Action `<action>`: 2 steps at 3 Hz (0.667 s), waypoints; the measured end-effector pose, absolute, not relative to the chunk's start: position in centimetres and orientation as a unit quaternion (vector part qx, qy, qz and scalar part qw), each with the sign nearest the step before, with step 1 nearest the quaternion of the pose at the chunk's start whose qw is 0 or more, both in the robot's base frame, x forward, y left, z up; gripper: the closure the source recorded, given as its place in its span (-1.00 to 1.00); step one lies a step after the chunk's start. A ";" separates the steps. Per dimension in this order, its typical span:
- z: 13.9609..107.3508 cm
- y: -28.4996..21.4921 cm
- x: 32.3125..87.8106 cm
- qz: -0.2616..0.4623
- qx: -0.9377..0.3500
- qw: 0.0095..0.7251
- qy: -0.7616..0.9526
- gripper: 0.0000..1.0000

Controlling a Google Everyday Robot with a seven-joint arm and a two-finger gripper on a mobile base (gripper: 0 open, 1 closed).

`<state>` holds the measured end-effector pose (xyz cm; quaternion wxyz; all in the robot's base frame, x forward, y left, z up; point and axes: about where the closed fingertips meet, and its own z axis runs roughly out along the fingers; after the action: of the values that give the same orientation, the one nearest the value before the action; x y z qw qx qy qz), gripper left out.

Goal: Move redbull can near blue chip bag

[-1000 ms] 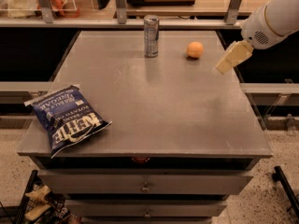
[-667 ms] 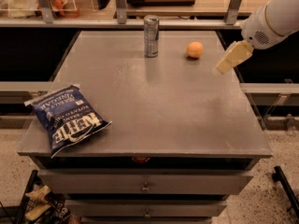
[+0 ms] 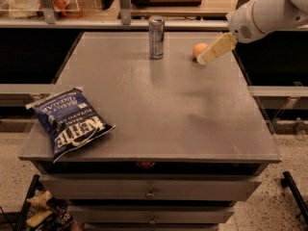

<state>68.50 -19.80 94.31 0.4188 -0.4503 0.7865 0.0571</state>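
The slim, tall silver-and-blue metal redbull can (image 3: 156,37) stands upright at the far edge of the flat grey metal table (image 3: 159,109), about in the middle. The crinkly dark blue chip bag (image 3: 70,121) with white letters lies flat at the near left corner, well apart from the can. The robot's cream-coloured gripper (image 3: 202,60) hangs over the far right part of the table on the end of the white round arm (image 3: 269,11). Its tip points down and to the left, just beside the small round orange fruit (image 3: 198,49). From this side it cannot be told if the gripper is open or closed, but it holds nothing. The robot looks to be on the first step, reaching for the can, and the can has not been touched yet. Next, the gripper likely needs to go left, past the orange fruit without bumping it. Then it needs to come around the can and grab it gently so it does not tip over.
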 end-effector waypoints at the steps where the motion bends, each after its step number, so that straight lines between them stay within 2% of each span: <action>1: 94.6 -16.4 71.6 0.079 -0.456 0.446 0.766 -1.00; 2: 94.4 -12.6 73.8 0.101 -0.470 0.459 0.747 -1.00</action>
<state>73.79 -12.64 94.45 0.4591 -0.4696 0.7474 0.1007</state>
